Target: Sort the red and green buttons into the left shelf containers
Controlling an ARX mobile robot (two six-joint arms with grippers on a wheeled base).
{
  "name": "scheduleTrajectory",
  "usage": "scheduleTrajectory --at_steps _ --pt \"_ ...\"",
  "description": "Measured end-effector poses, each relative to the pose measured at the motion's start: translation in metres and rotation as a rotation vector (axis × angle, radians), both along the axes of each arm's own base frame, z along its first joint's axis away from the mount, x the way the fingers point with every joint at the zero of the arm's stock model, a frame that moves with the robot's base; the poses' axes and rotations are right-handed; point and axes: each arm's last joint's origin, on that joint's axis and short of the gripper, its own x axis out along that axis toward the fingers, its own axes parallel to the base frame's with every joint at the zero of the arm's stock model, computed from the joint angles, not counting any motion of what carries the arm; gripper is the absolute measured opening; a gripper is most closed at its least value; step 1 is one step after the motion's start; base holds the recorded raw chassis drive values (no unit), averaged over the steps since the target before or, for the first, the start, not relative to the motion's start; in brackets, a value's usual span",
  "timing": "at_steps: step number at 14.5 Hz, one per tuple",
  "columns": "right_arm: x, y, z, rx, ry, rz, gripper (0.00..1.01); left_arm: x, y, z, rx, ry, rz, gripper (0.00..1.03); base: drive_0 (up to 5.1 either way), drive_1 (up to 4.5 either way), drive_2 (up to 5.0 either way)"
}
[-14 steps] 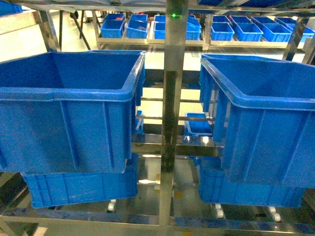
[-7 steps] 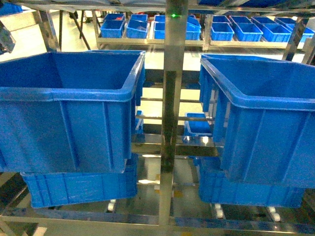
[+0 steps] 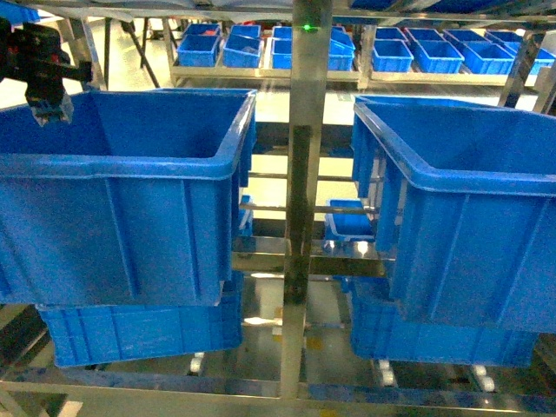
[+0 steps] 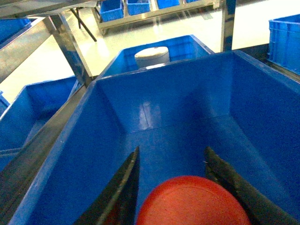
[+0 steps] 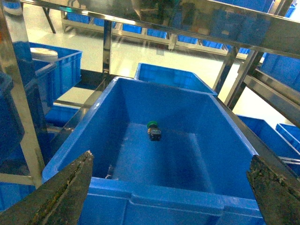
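The left gripper was clamped on a red button, whose domed cap filled the gap between the two dark fingers at the bottom of the left wrist view. It hung over the inside of the left blue bin, whose floor below showed bare. In the head view the same gripper sat at the far upper left, just above the back left rim of that bin. Beyond the bin, in the left wrist view, a white round lid lay in another blue bin behind. The right gripper stood wide apart, its two dark fingers at the bottom corners of the right wrist view, holding nothing, above the near rim of the right blue bin. A green button with a black body lay on that bin's floor, toward the back wall. In the head view the right blue bin sat across a metal shelf post from the left one, and rows of small blue bins lined a far shelf
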Motion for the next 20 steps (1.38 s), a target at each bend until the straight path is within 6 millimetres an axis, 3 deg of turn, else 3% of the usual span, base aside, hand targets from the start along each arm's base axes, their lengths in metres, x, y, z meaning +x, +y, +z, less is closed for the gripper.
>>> scheduleTrajectory --at_steps 2,4,5,7,10,11,13,14,16,20 --pt "0.0 0.0 0.0 0.0 0.001 0.0 0.98 -0.016 -0.006 -0.007 0.004 -0.019 -0.021 0.66 0.0 0.0 0.0" --pt "0.0 0.0 0.0 0.0 0.0 0.0 0.98 -0.048 -0.006 0.023 -0.025 -0.078 -0.004 0.93 0.0 0.0 0.0" --pt "0.0 0.0 0.0 0.0 0.001 0.0 0.98 -0.073 -0.004 0.044 -0.078 -0.099 -0.011 1.0 0.0 0.0 0.0" --pt "0.0 0.0 0.0 0.0 0.001 0.0 0.98 -0.136 0.001 0.076 -0.16 -0.141 -0.029 0.98 0.0 0.0 0.0" --pt "0.0 0.0 0.0 0.0 0.001 0.0 0.98 -0.224 0.008 0.093 -0.212 -0.168 -0.061 0.98 0.0 0.0 0.0" --pt "0.0 0.0 0.0 0.0 0.001 0.0 0.98 -0.237 0.008 0.106 -0.241 -0.231 -0.081 0.98 0.0 0.0 0.0" --pt "0.0 0.0 0.0 0.0 0.0 0.0 0.98 -0.239 0.007 0.111 -0.259 -0.238 -0.085 0.97 0.0 0.0 0.0" --pt "-0.001 -0.002 0.0 0.054 -0.078 0.024 0.9 -0.239 0.005 0.097 -0.238 -0.207 -0.025 0.84 0.0 0.0 0.0" --pt "-0.02 -0.012 -0.022 0.116 -0.112 0.031 0.65 -0.248 -0.004 0.057 -0.219 -0.174 0.013 0.58 0.0 0.0 0.0" --pt "-0.046 -0.023 -0.059 0.132 -0.097 0.029 0.11 -0.264 -0.007 0.013 -0.216 -0.177 0.0 0.06 0.0 0.0 0.0"
